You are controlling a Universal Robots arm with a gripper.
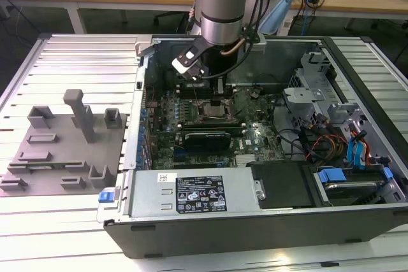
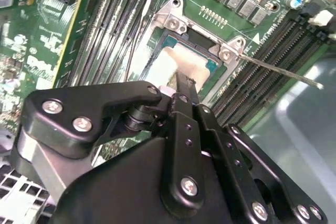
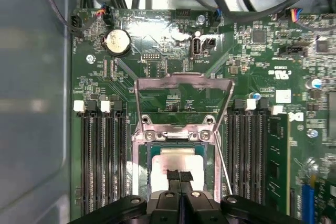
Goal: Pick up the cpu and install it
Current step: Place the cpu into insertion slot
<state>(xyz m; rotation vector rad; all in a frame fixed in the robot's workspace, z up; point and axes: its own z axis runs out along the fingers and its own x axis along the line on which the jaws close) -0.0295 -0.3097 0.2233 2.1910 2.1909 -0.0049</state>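
**Ribbed worktop (image 1: pixel 76 55), opened computer: cpu (image 3: pixel 178 157) in its socket, end effector (image 3: pixel 179 178) clenched over it**

Wooden worktops strewn with cables line the back of the room. In front of them the ribbed metal worktop carries a computer case (image 1: pixel 255 234) laid on its side with the panel off, so the board faces up and can be reached from above. On the exterior view's left sits a grey fixture tray (image 1: pixel 57 157) of slots and posts, well apart from the case. The arm (image 1: pixel 223 4) hangs straight down into the case over the motherboard (image 1: pixel 191 119).

In the first wrist view the socket frame (image 3: pixel 178 132) sits between two banks of memory slots (image 3: pixel 102 156). Its load plate (image 3: pixel 184 80) is swung up and back, which leaves the socket open from above. In the second wrist view the retention lever (image 2: pixel 278 69) stands out free to the side, not latched down.

The cpu lies flat inside the socket frame, silvery top up, with a thin green rim showing round it. It looks squarely placed, though I cannot tell whether it is fully seated. The end effector is clenched: its two thin fingers (image 2: pixel 185 90) are pressed together with nothing visible between them, and their tips are over the middle of the chip's top. Whether the tips touch the metal or hover just above it cannot be made out. I judge the placing to be largely done, with plate and lever not yet closed.
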